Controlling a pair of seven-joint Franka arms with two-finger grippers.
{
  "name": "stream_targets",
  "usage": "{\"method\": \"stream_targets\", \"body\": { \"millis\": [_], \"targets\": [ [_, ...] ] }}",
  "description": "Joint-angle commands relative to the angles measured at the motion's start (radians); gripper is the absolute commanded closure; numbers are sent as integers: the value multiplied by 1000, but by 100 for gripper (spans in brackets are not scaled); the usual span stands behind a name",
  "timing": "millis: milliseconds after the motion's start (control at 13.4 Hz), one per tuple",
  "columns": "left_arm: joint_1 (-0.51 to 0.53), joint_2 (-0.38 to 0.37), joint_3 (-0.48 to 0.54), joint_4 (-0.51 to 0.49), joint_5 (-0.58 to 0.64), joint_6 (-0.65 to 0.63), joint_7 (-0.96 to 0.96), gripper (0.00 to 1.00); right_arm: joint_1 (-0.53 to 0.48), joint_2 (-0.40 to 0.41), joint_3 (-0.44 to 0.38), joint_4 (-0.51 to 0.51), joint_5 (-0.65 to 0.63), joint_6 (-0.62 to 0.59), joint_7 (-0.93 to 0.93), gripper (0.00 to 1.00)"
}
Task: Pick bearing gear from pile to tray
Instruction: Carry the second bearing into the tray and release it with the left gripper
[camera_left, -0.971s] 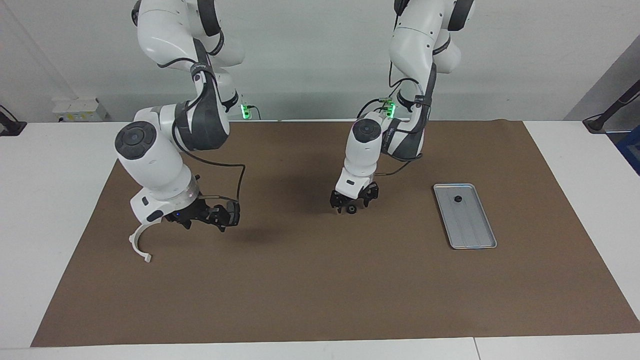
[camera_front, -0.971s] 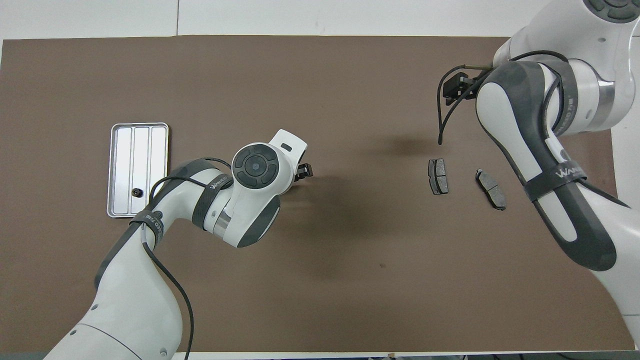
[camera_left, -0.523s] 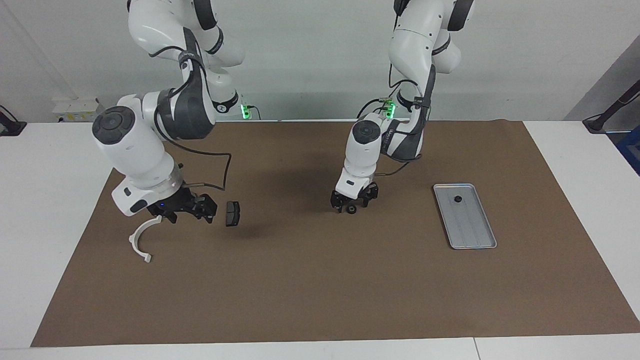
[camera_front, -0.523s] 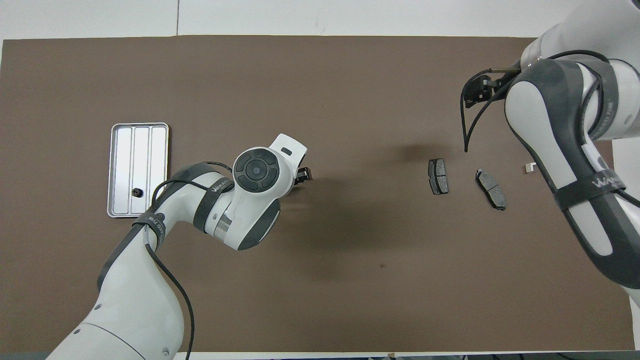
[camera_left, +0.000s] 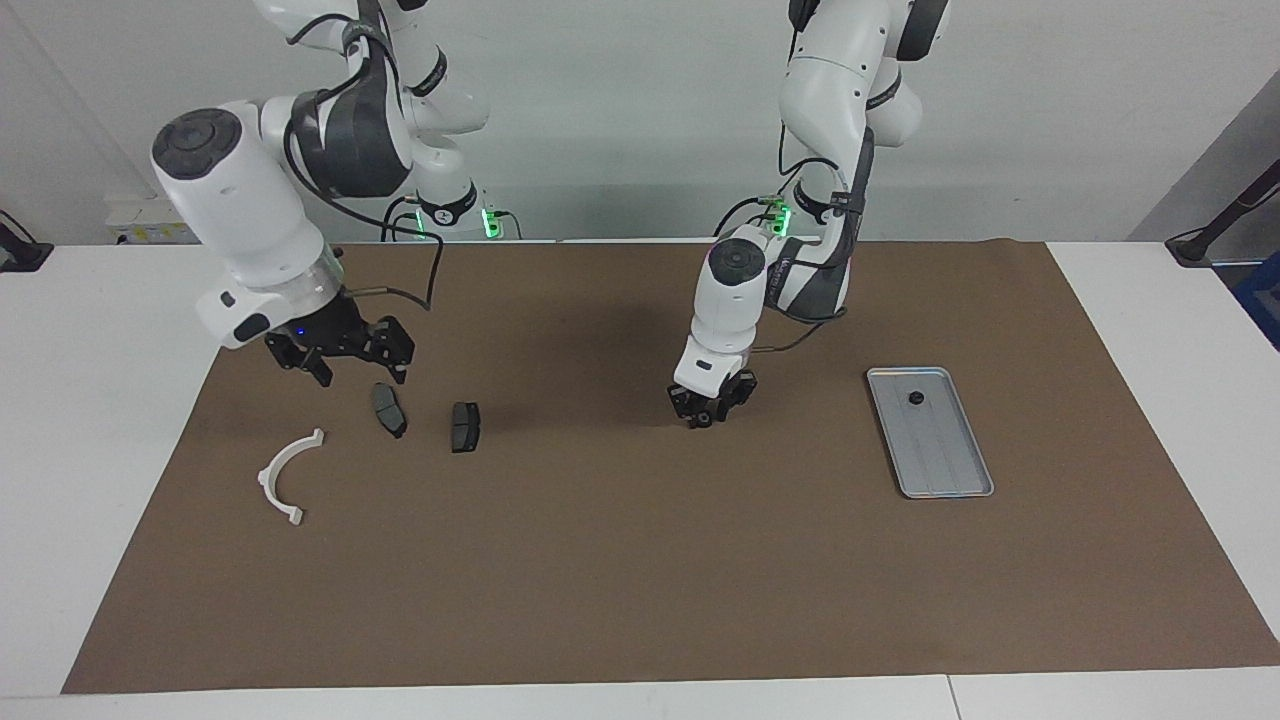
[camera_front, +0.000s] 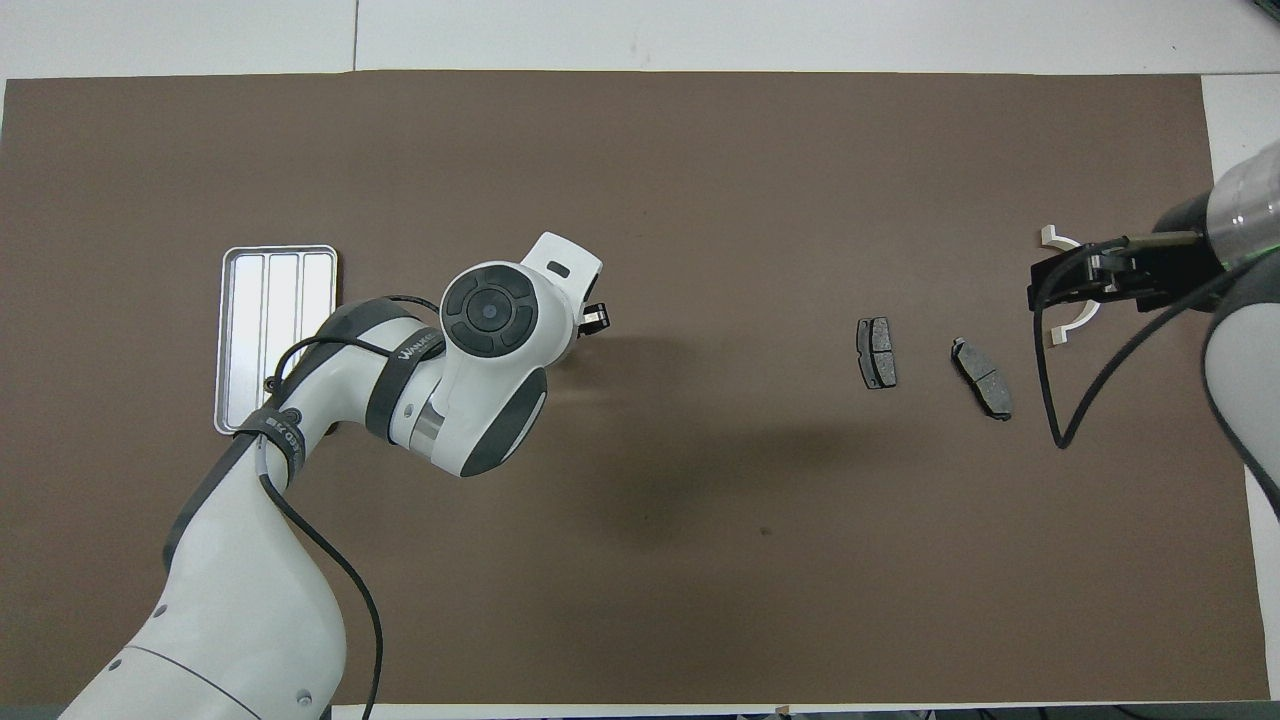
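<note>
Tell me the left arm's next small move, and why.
Probably a short lift straight up, provided it has its part. The left gripper sits down at the brown mat, and the tray, already holding one black round piece, lies toward the left arm's end. The right gripper is moving away, open, high above the mat.

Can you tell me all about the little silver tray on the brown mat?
The tray is a small, shallow rectangle that looks like silver-grey metal, with rounded corners, a raised rim and long ribs along its floor. It lies flat on the brown mat, toward the left arm's end of the table, with one short end toward the robots. One tiny black round piece sits inside, near that end. No gripper touches the tray.
</note>
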Motion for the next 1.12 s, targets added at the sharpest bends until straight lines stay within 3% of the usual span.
{"method": "stream_targets", "body": {
  "millis": [0,149,373,597,1045],
  "targets": [
    [108,-51,-4,101,11,-199,140,100,-22,-68,9,-51,-6,-34,-82,0],
    [231,-151,-7,94,2,-323,344,100,-22,-76,14,-50,-56,-34,-156,0],
    [427,-200,-4,80,-25,-391,696,100,-20,-105,20,-50,-94,-53,-167,0],
    [538,-261,-4,-170,-27,-81,851,100,-20,-120,20,-41,-95,-51,-161,0],
    [557,-159,-4,-241,-27,130,902,100,-19,-112,20,-21,-81,-50,-159,0]
  ]
}}
